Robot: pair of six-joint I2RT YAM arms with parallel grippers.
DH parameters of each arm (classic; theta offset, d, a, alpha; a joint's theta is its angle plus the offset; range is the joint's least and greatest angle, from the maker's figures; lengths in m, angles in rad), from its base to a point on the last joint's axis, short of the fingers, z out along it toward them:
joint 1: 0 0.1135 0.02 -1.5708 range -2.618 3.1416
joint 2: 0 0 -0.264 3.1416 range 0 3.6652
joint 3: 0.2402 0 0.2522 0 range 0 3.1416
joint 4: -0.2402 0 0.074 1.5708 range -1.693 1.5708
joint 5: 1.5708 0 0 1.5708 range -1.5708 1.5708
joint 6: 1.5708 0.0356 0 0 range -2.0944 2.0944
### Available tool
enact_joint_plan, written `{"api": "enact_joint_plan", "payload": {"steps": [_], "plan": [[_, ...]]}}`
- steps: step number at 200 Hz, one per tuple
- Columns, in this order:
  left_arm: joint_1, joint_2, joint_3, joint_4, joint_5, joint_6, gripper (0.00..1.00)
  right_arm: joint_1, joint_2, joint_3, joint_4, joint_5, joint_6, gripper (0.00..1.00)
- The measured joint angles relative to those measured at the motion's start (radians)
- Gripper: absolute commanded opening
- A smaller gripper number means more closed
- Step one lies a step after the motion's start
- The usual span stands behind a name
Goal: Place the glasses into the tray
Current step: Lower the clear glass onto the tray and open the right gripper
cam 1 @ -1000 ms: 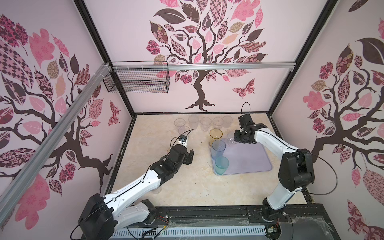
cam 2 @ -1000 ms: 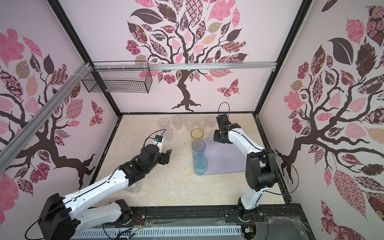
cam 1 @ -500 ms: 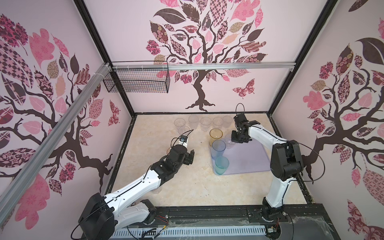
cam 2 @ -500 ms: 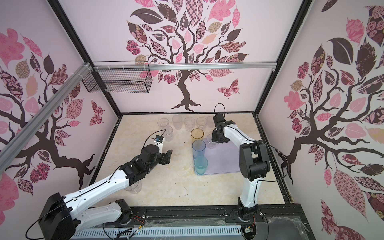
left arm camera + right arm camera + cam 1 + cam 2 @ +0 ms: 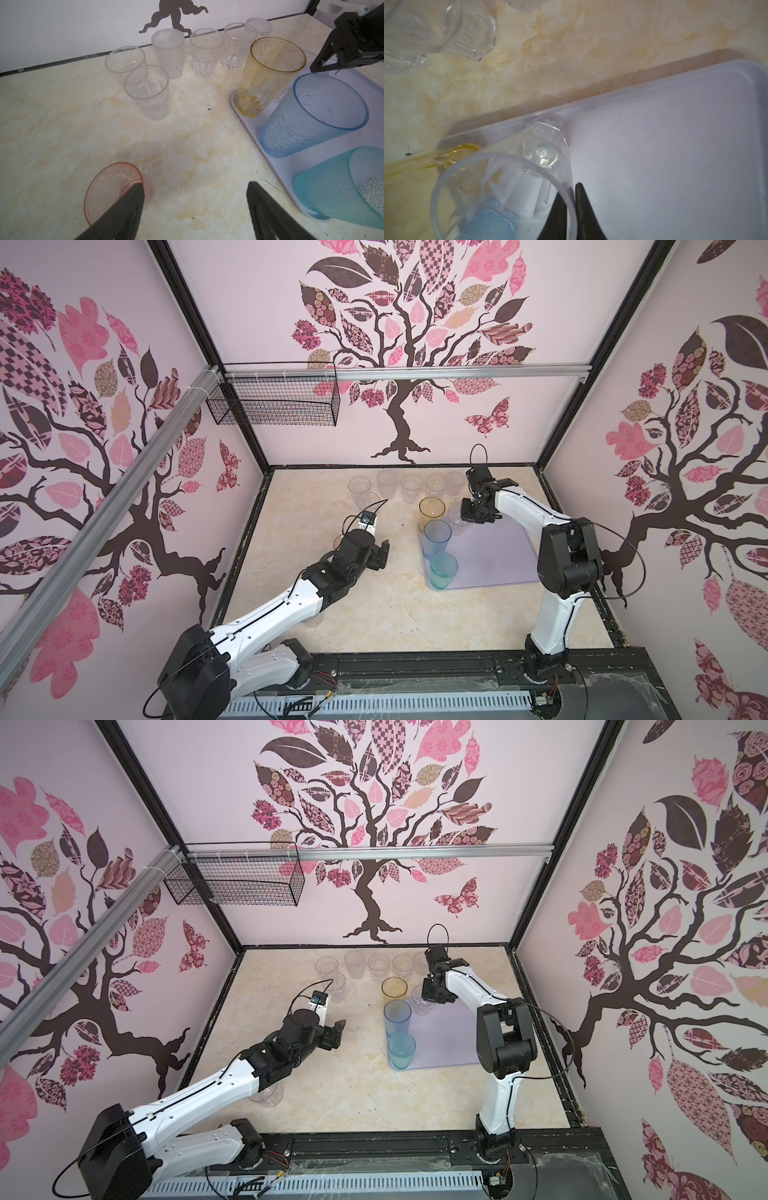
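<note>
Near the far left corner of the tray [image 5: 675, 145], the right pincer [image 5: 569, 188] pinches the rim of a clear glass [image 5: 508, 178] standing beside the amber glass [image 5: 270, 72]. The left pincer [image 5: 196, 187] hangs wide open over the desk [image 5: 62, 128].

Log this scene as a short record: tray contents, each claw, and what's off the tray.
tray: lavender, on the table
in tray: amber glass, blue glass, teal glass, clear glass
right claw: pinching the clear glass's rim, one finger inside
left claw: open, empty, beside the pink glass
off tray: pink glass, six clear glasses in the far group, lone clear glass under the left arm
</note>
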Motion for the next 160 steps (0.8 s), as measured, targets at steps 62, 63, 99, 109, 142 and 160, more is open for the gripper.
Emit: {"api": "enact_joint_plan", "payload": {"steps": [62,63,99,109,142,160], "plan": [[0.0,0.0,0.0,0.0,0.013,0.0,0.81,0.0,-0.003,0.0,-0.003,-0.013,0.008,0.34],[0.0,0.0,0.0,0.0,0.013,0.0,0.81,0.0,-0.003,0.0,-0.003,-0.013,0.008,0.35],[0.0,-0.004,-0.001,0.001,0.018,0.005,0.81,0.006,-0.047,0.002,-0.025,0.002,0.017,0.38],[0.0,-0.012,-0.002,0.0,0.018,0.008,0.81,0.013,-0.079,0.008,-0.038,0.014,0.021,0.39],[0.0,-0.077,-0.002,-0.005,-0.038,0.032,0.8,0.08,-0.206,0.085,-0.068,0.077,0.027,0.41],[0.0,-0.134,-0.001,-0.013,-0.097,0.053,0.78,0.143,-0.274,0.136,-0.073,0.113,0.029,0.43]]}}
